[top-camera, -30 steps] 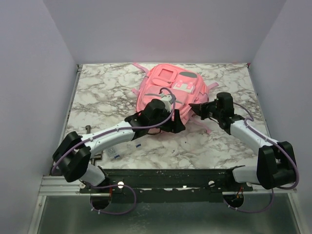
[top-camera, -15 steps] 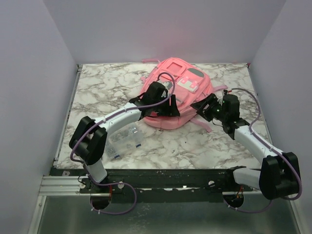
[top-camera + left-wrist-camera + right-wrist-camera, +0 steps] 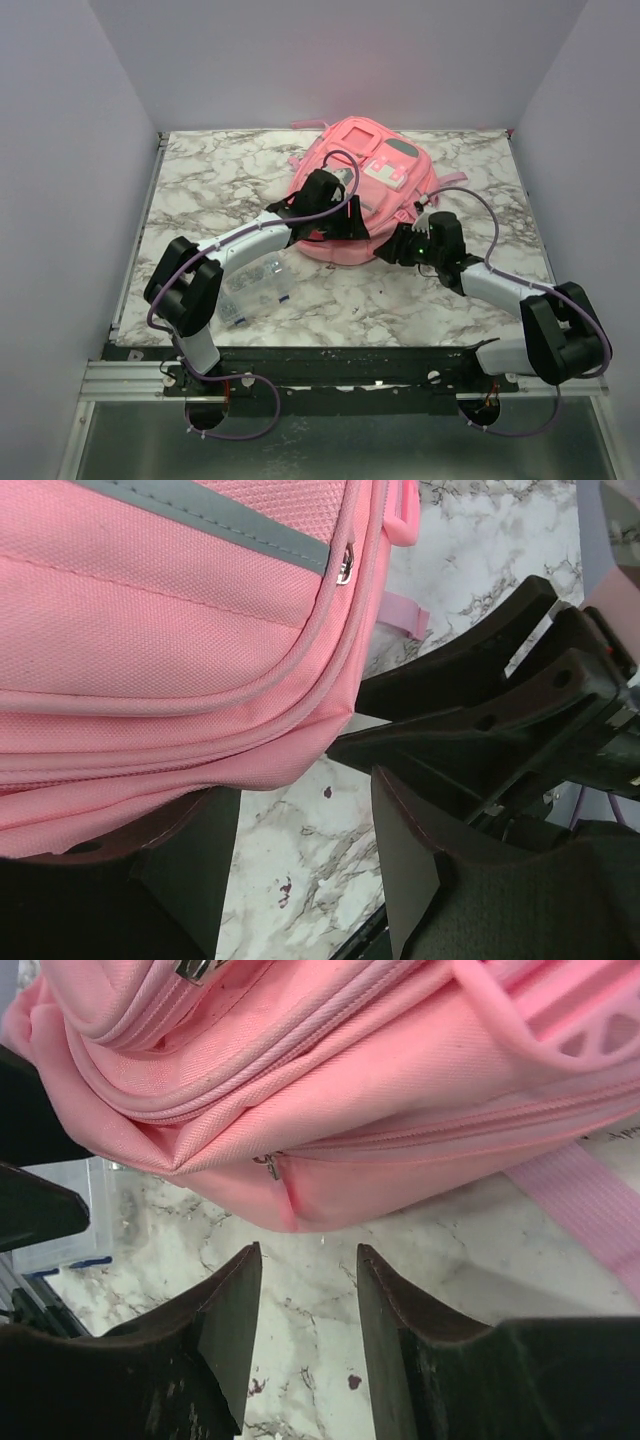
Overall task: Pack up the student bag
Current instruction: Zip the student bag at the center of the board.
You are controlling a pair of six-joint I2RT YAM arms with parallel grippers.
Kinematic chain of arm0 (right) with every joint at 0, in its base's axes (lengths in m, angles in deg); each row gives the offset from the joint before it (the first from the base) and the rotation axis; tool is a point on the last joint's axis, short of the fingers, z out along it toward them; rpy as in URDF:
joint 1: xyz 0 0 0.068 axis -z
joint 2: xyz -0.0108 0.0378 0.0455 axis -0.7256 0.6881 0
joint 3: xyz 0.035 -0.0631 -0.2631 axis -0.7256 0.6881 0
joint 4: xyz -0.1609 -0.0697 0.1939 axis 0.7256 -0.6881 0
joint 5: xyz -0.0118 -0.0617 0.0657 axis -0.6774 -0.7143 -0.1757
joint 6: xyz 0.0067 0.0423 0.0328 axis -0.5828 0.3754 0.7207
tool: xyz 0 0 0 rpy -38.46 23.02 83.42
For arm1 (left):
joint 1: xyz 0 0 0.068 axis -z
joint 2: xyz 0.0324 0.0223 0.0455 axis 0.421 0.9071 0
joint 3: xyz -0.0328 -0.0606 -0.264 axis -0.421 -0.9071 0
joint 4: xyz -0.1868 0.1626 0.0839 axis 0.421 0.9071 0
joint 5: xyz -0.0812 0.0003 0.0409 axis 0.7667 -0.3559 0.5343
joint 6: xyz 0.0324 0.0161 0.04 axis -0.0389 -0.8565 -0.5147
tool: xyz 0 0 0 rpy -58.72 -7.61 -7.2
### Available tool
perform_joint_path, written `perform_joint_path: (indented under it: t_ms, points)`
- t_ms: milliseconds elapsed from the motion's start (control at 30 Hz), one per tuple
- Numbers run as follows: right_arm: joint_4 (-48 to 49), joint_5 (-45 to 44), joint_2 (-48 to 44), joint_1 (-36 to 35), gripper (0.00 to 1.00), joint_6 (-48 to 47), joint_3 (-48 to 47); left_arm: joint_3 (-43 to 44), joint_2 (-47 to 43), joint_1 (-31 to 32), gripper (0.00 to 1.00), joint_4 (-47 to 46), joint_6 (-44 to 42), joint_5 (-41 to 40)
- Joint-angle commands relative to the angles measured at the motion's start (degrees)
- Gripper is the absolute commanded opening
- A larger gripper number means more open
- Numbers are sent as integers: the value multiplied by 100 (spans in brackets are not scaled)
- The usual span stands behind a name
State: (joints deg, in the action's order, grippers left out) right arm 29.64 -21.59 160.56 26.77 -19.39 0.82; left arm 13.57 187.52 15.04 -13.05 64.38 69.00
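Clear plastic box [image 3: 250, 285] lies near-left on the marble tabletop [image 3: 200, 180], beside the left arm. Left hand [image 3: 300, 865]: 2 fingers apart, at the near-left edge of the student bag [image 3: 372, 170]; the bag's corner sits just over the gap, not clamped. Bag lies at centre-far of the tabletop, front pockets up. Right hand [image 3: 305, 1330]: fingers apart, only tabletop between them, low at the bag's near-right edge, near a zipper pull [image 3: 270, 1166].
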Motion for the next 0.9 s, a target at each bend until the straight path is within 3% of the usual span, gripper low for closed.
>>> perform_joint_path:
  t_ms: [0,233,400,467,600,633,800,833,867]
  points:
    - [1059,-229,348,-286,48,-281,78,-54,-190,-6,56,-423,69,142]
    - [1622,-850,610,-564,47,-184,127,24,-124,0,56,-485,140,273]
    - [1656,-1253,925,-686,38,-143,-58,41,-122,-4,56,-495,158,324]
    - [1717,-1388,961,-782,34,-110,-59,43,-121,1,56,-498,158,335]
    - [1830,-1390,690,-1129,3,489,38,60,-134,-3,55,-564,185,462]
    - [2059,-1393,653,-1325,1,782,143,54,-153,4,55,-597,171,502]
    - [2723,-1111,687,-1586,1,1313,478,-6,-283,-4,59,-688,15,800]
    - [2559,-1243,599,-1580,5,1266,513,-32,-307,-4,60,-710,-15,853]
    - [2312,-1377,485,-1509,15,1200,530,-67,-349,-6,60,-719,-48,890]
